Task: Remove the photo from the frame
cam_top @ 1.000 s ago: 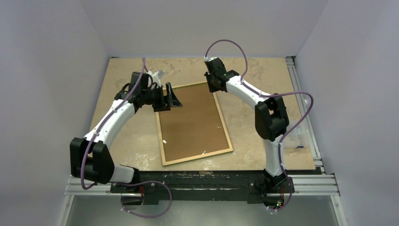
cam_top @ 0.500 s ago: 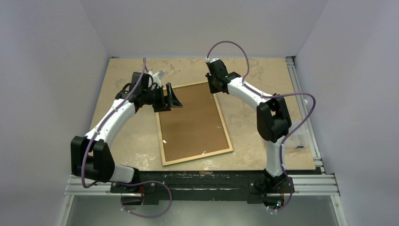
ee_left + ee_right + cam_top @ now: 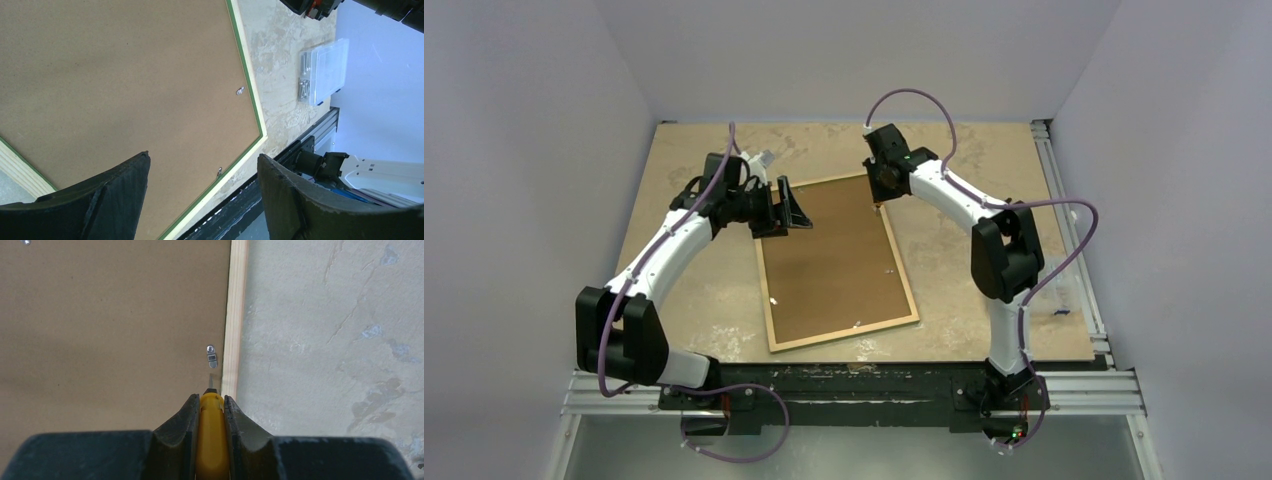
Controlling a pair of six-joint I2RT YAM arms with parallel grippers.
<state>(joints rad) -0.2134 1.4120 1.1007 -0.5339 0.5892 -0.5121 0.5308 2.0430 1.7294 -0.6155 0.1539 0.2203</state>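
The frame (image 3: 911,300) lies face down in the middle of the table, its light wood back edge up. The brown fibreboard back of the photo (image 3: 834,260) fills it. My left gripper (image 3: 796,213) hovers open over the frame's far left corner. In the left wrist view, nothing sits between its fingers (image 3: 203,156), with the board (image 3: 125,75) and green border (image 3: 247,85) below. My right gripper (image 3: 208,397) is shut on a yellow-handled screwdriver (image 3: 211,440). The tool's tip points at a small metal clip (image 3: 212,356) beside the frame's wood edge (image 3: 237,315), near the far right corner (image 3: 879,195).
More metal clips (image 3: 240,90) sit along the board's edges. A small clear plastic box (image 3: 322,70) rests on the table's right side (image 3: 1059,290). A black metal rail (image 3: 874,390) runs along the near edge, and walls close in the left, right and back.
My right wrist has shifted slightly toward the near edge along the frame's far right corner, still holding the screwdriver. The left arm and the frame have not moved.
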